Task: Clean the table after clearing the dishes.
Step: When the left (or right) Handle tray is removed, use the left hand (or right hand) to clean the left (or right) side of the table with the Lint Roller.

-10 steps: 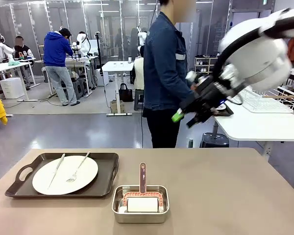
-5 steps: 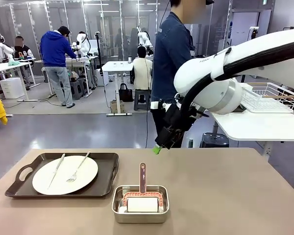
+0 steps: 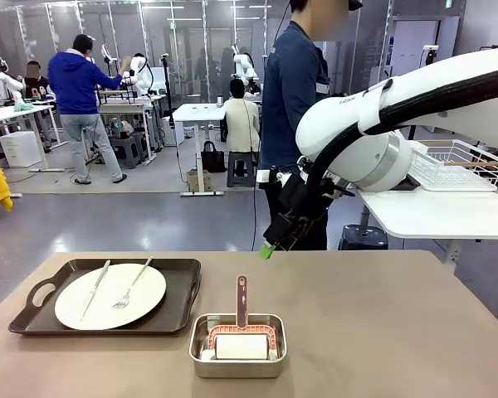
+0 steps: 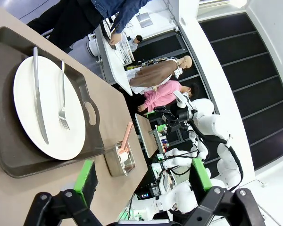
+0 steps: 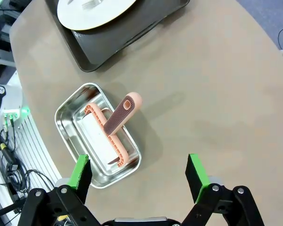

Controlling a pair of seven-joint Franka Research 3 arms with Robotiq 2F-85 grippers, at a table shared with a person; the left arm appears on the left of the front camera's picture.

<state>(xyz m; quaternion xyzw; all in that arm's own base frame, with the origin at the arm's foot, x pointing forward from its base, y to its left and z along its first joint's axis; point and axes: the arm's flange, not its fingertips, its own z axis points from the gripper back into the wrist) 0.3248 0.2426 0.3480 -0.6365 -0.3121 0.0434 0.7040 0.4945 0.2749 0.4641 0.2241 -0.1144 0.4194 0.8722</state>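
Table (image 3: 382,332): I see a smooth, matte brown-taupe top with a rounded corner. It carries the pan and everything listed below.
Pan (image 3: 237,366): my landmark. It is a small rectangular tray of shiny steel with rounded corners, at the near middle of the table.
Roller (image 3: 241,346): it lies inside the pan. It has a white drum in a salmon-pink frame, and its ribbed brown-and-pink handle points away from me over the pan's far rim.
Tray (image 3: 185,292): dark brown and rectangular with a raised lip and cut-out handles. It sits to the pan's left, close by but not touching.
Plate (image 3: 108,303): round, white and glossy, sitting on the tray.
Knife (image 3: 95,288) and fork (image 3: 131,286): both silver metal, lying side by side on the plate.
Right gripper (image 3: 271,246): it hangs above the table's far edge, beyond the pan. Its fingers are spread wide and empty, and from its wrist camera the pan lies just ahead of one green pad.
Left gripper (image 4: 144,176): its fingers are parted with nothing between the green pads. It looks along the table past the tray toward the pan.
Person (image 3: 295,108): wearing a dark blue denim jacket, standing beyond the pan at the far side.
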